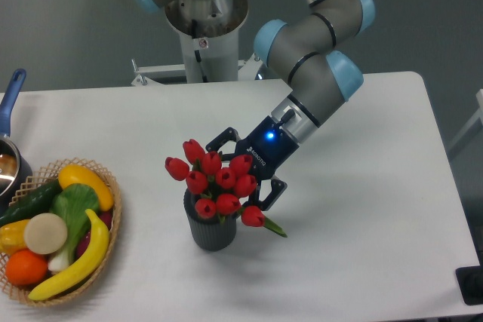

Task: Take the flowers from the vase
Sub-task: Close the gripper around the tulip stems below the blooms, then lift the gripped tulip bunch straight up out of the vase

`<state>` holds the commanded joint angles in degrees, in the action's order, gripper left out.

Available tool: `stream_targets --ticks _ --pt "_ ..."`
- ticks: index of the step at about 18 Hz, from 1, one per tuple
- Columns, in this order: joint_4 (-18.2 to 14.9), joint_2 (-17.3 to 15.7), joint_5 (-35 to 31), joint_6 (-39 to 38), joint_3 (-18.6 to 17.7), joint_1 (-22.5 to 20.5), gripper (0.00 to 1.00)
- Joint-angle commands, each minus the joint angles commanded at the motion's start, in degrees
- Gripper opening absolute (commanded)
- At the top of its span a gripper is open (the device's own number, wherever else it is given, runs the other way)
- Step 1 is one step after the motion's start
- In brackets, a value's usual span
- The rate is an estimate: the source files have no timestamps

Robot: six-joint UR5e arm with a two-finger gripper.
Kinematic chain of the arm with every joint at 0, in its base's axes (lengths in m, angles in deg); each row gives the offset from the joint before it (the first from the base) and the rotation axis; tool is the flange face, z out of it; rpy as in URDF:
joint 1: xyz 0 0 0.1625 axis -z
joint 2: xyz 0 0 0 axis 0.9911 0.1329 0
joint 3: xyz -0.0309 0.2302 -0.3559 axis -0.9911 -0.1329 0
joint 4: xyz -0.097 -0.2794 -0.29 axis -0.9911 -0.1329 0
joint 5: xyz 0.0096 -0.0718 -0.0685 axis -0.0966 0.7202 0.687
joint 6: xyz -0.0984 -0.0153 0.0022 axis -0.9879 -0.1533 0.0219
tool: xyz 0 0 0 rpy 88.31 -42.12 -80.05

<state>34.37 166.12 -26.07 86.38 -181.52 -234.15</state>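
While the flowers (215, 180) stand in the vase (208, 230) mid-counter (362, 216), the tool (240, 167) straddles them, jaws wide; blooms hide its fingertips; basket (113, 220) well left.

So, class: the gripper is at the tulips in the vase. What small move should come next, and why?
Probably close the gripper. Its fingers look open and sit on either side of the flowers, which stand in the vase. Nothing appears clamped yet, so lifting now would likely leave them behind.
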Motion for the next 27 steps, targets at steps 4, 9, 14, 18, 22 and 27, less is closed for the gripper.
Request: stream_targets --ticks 4,9,14,18,22,27 --pt "0.0 -0.1 0.0 -0.1 -0.2 -0.1 0.6" --pt "0.0 -0.2 0.0 -0.4 -0.3 -0.3 0.49" --pt "0.0 -0.4 0.6 -0.5 -0.4 -0.5 0.49" --pt "0.0 -1.2 2.7 -2.8 -0.4 -1.0 0.49" --pt "0.0 -3.2 2.7 -4.9 -0.4 -1.0 0.49" --pt "0.0 -6.2 3.2 -9.3 0.2 -1.1 0.49"
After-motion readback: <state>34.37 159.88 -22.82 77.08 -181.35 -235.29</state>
